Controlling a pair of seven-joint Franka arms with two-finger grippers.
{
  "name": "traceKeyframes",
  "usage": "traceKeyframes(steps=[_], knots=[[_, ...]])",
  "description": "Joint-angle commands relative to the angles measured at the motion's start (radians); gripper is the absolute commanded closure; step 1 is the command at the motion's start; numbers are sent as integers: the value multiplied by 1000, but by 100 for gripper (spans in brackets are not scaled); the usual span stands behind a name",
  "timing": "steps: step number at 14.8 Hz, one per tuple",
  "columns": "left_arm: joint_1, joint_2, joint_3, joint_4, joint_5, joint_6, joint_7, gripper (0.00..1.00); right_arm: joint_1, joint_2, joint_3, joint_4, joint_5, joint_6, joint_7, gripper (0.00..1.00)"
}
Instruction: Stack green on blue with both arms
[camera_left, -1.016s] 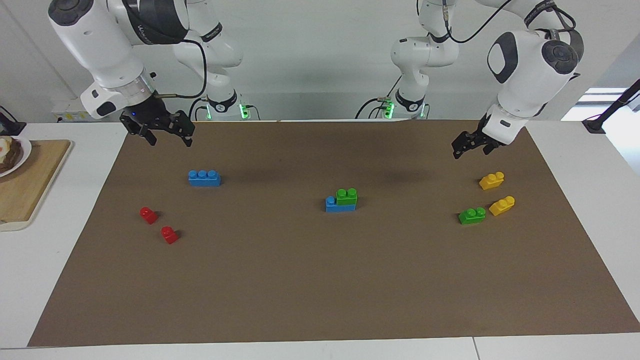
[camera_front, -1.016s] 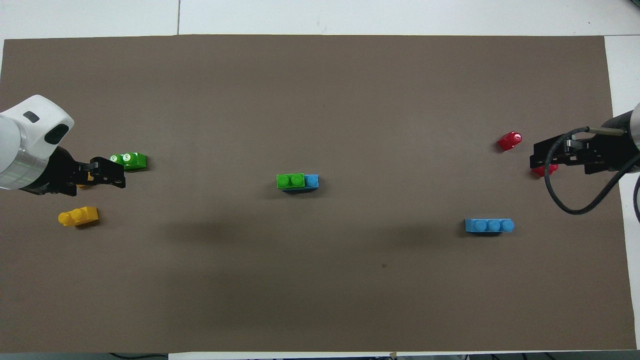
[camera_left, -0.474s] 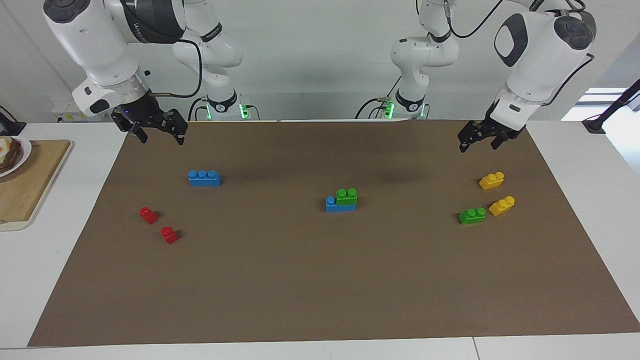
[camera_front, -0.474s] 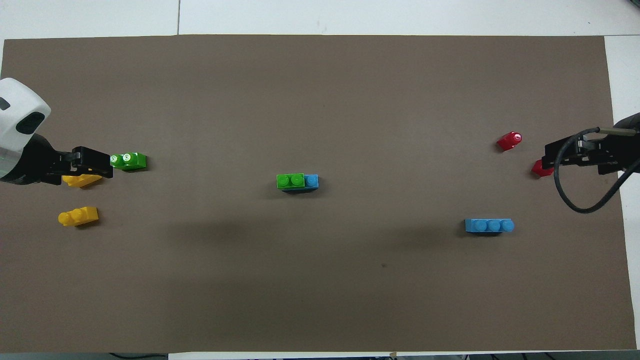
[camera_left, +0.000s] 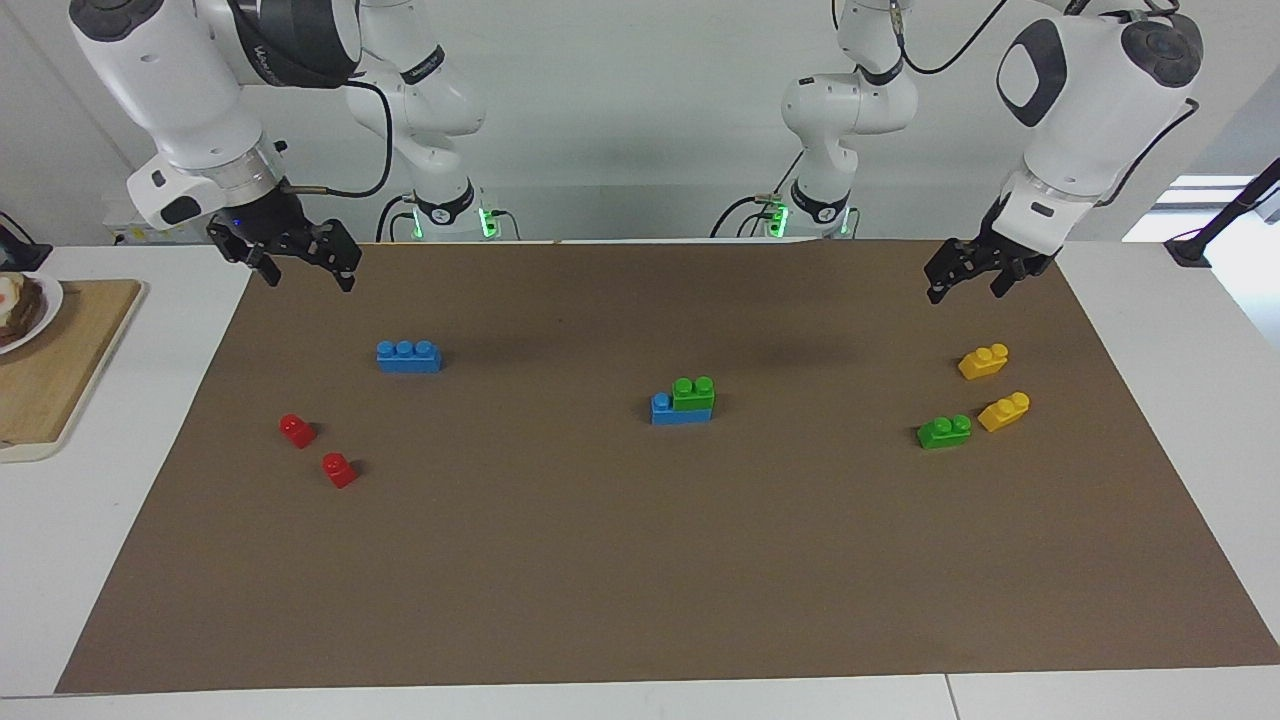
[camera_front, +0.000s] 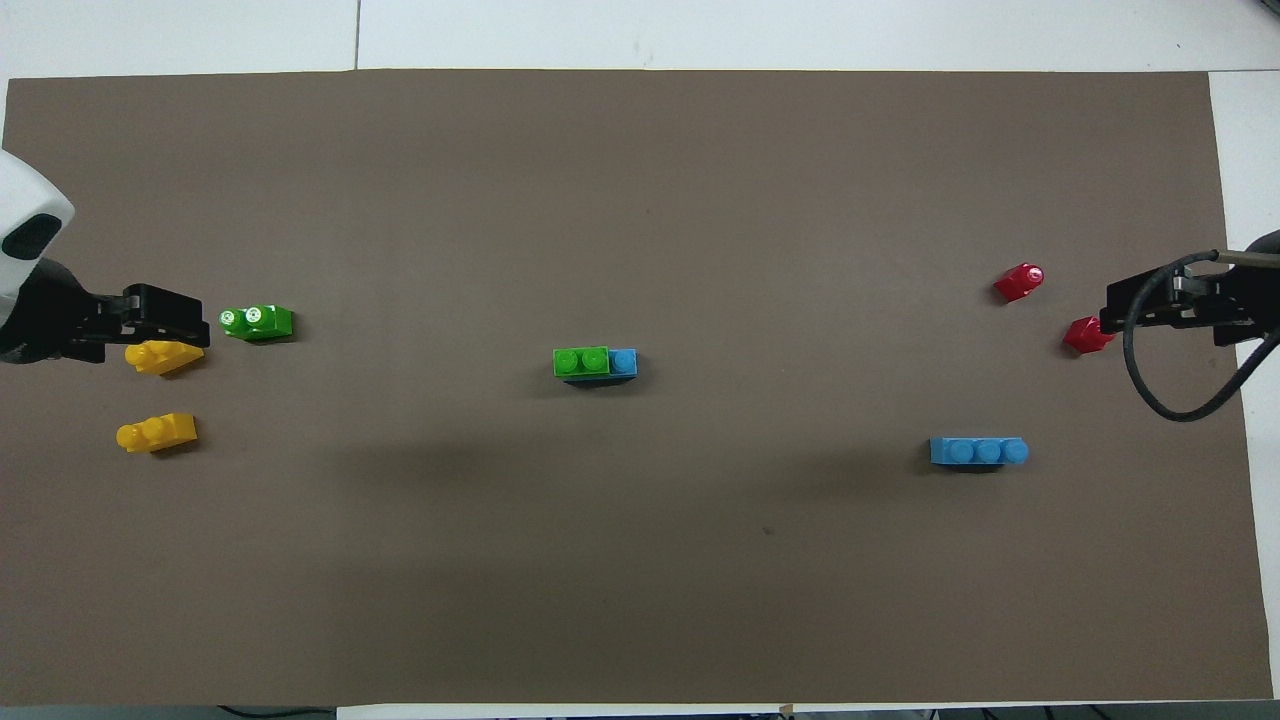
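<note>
- The left gripper (camera_left: 965, 280) hangs in the air above the brown mat (camera_left: 640, 560), near the middle of the mat's edge at the left arm's end of the worktop (camera_left: 1180, 330), its fingers apart and holding nothing.
- The left arm (camera_left: 1080, 100) bends at a raised elbow, and its wrist slopes down toward the mat.
- The right gripper (camera_left: 300, 268) hangs near the middle of the mat's edge at the right arm's end, its fingers spread and empty.
- The right arm (camera_left: 170, 90) slopes down from a high elbow, with a black cable (camera_left: 350, 190) looping from its wrist.
- One green brick (camera_left: 694, 392) sits on a blue brick (camera_left: 680, 411) near the middle of the mat, covering two studs and leaving one blue stud bare.
- A second green brick (camera_left: 944, 431) lies loose toward the left arm's end, just beside a yellow brick (camera_left: 1004, 411); another yellow brick (camera_left: 983, 361) lies nearer to the robots.
- A second blue brick (camera_left: 408, 356) lies alone toward the right arm's end, with two red bricks (camera_left: 297, 430) farther from the robots.
- A wooden board (camera_left: 50, 370) rests on the worktop off the mat at the right arm's end.
</note>
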Motion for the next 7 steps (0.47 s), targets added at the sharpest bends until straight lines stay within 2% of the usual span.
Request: traceKeyframes(steps=[1, 7], knots=[[0, 30, -1, 89, 18, -88, 22, 0, -12, 6, 16, 12, -49, 6, -29, 0], [8, 30, -12, 89, 15, -68, 88, 0, -9, 5, 17, 14, -57, 9, -64, 0]])
